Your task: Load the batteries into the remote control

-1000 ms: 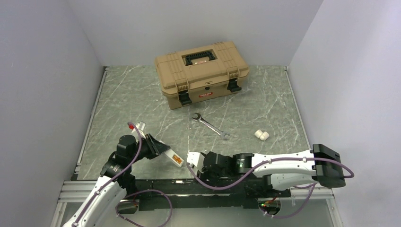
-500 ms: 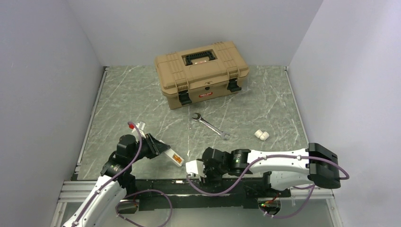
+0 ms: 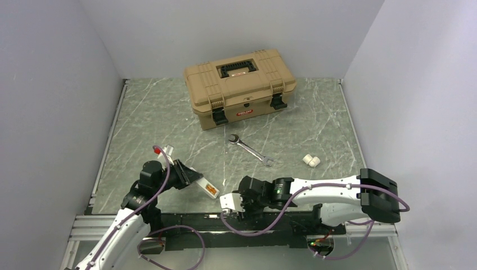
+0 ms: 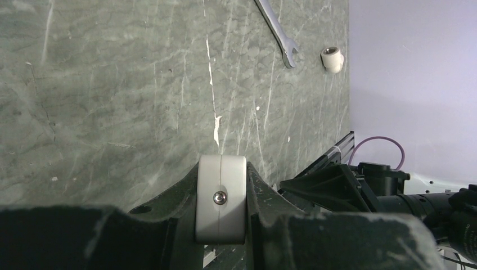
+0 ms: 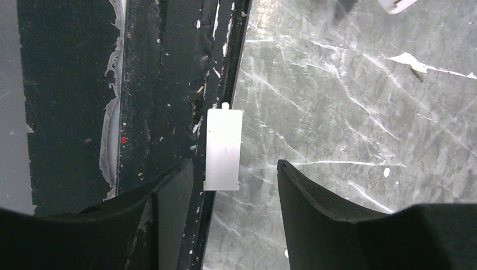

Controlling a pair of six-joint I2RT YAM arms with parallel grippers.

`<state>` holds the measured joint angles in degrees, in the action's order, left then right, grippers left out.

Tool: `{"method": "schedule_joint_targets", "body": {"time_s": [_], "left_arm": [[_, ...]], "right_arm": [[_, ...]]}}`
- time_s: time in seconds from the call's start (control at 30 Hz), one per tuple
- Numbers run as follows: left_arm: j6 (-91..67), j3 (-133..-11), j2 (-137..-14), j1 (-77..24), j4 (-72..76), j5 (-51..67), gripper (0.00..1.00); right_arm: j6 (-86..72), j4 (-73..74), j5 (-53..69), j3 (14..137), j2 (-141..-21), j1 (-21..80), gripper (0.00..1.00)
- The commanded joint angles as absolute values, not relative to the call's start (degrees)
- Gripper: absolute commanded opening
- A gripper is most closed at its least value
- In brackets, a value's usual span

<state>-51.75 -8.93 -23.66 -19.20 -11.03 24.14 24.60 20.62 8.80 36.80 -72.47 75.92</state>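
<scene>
Likely the snag is at lower centre: the right hand (image 5: 236,171), fingers wide astride the white cover plate (image 5: 223,149), may shove it off the tabletop (image 5: 349,112) edge onto the black rail (image 5: 157,84). The left hand (image 4: 221,185) grips the remote control (image 3: 206,187), lower left.

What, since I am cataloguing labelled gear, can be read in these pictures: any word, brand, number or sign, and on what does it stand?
No text is legible in any view.
Front label, red, on the tan toolbox: too small to read.
Handle label, also red: too small to read.
Remote control, wrench, flat white piece: no markings visible.
</scene>
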Motion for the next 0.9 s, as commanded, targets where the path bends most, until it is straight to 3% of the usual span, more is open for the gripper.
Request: {"method": "schedule_joint_targets", "body": {"time_s": [0.0, 0.87], "left_arm": [[-51.82, -9.05, -24.0, -18.66, -7.03, 25.65, 0.0], [-49.56, -8.71, -22.88, -13.96, -8.54, 29.39, 0.0]], "right_arm": [[26.62, 19.79, 8.65, 38.0, -74.08, 75.81, 0.59], [25.98, 25.22, 9.98, 45.43, -86.79, 76.68, 0.5]]}}
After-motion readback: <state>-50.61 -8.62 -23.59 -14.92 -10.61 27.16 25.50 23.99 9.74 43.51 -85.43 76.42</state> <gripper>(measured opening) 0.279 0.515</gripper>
